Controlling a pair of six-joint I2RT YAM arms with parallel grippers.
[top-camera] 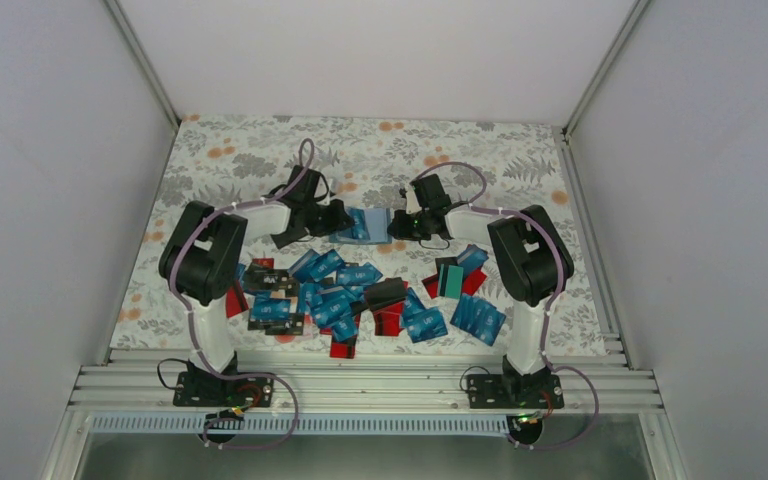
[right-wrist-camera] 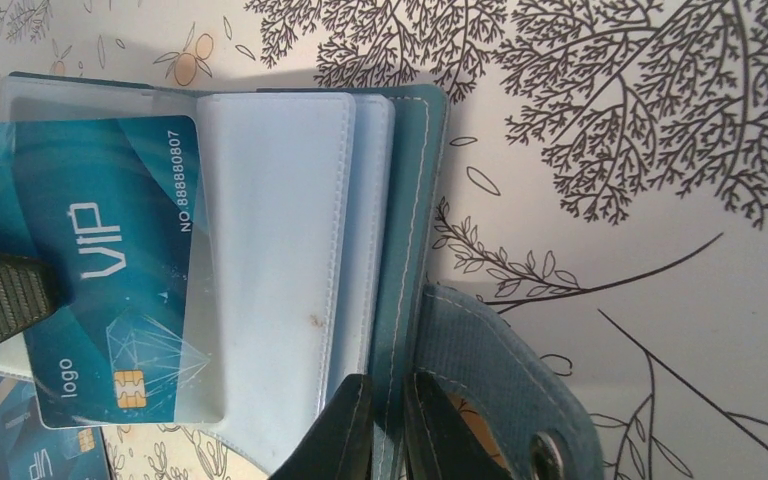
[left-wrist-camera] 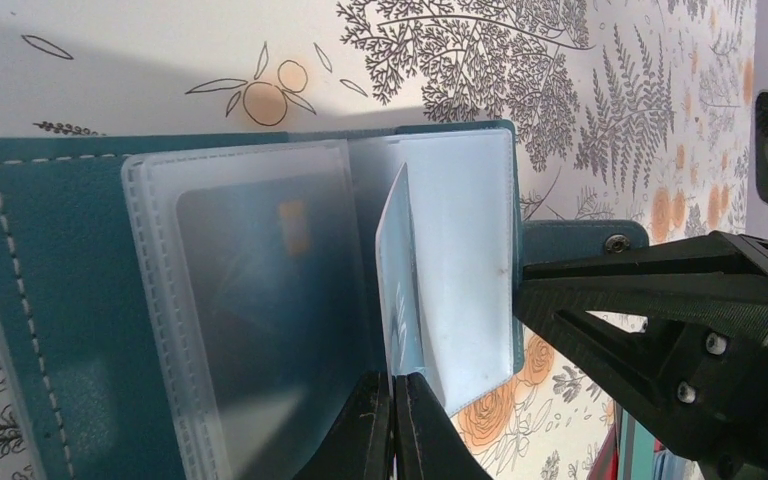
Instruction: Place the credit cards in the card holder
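The teal card holder [top-camera: 365, 228] lies open near the middle of the table between both grippers. Its clear sleeves fan out from the cover [left-wrist-camera: 50, 300]. My left gripper [left-wrist-camera: 393, 385] is shut on a blue VIP credit card [right-wrist-camera: 110, 270]. In the left wrist view that card [left-wrist-camera: 400, 270] stands edge-on among the sleeves, its far edge at a sleeve's mouth. My right gripper [right-wrist-camera: 388, 395] is shut on the edge of the holder's teal cover [right-wrist-camera: 415, 200], beside the snap strap [right-wrist-camera: 500, 370]. One sleeve holds a dark card [left-wrist-camera: 260, 300].
Several loose credit cards [top-camera: 340, 295], mostly blue with some red and black, lie heaped on the floral cloth in front of the arms. More cards [top-camera: 465, 285] lie by the right arm. White walls close in the table on three sides.
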